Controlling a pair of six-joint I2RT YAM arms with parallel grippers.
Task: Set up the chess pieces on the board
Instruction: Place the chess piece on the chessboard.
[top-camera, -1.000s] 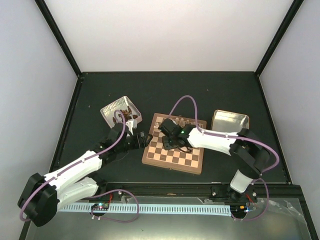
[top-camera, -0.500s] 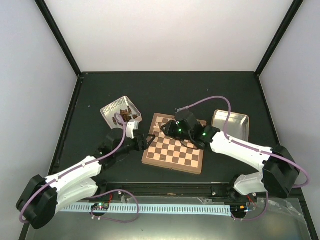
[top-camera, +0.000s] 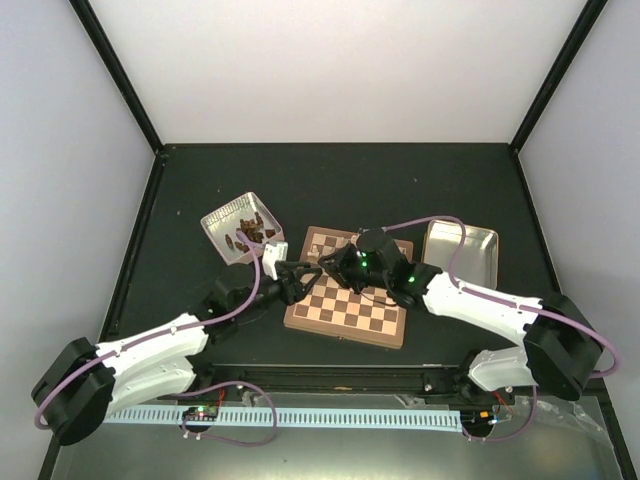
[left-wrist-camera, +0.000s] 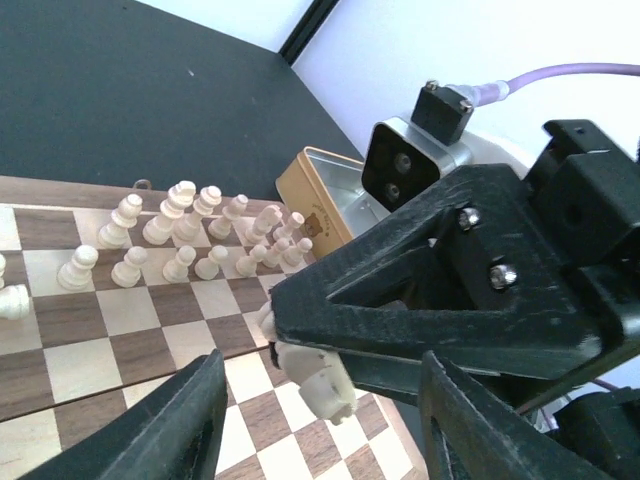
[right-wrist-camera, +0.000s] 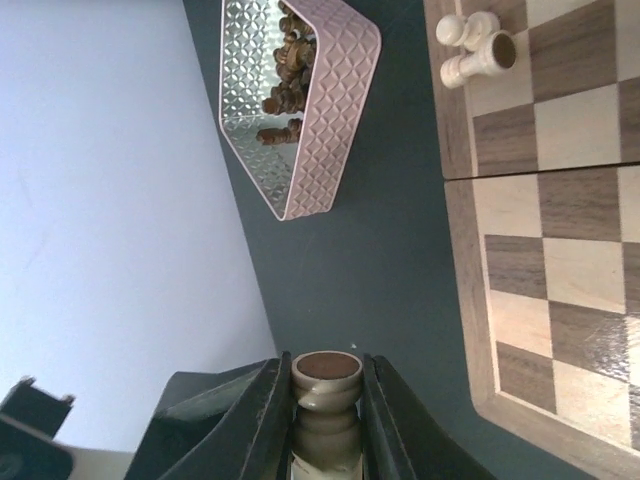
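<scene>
Board (top-camera: 345, 310) sat mid-table (top-camera: 330, 185), in front of both arm bases. Left tin (top-camera: 225, 212) lay behind-left of the board, near its far-left corner, with dark pieces (top-camera: 250, 232) inside. Right tin (top-camera: 440, 228) lay just beside the board's far-right corner. Chess pieces (left-wrist-camera: 180, 235) stood in two rows along the board's far edge. Left gripper (top-camera: 312, 272) was at the board's left edge, right gripper (top-camera: 338, 262) over its far-left squares, the two close together. Held piece (left-wrist-camera: 315, 385) sat between the right gripper's fingers, above the board.
</scene>
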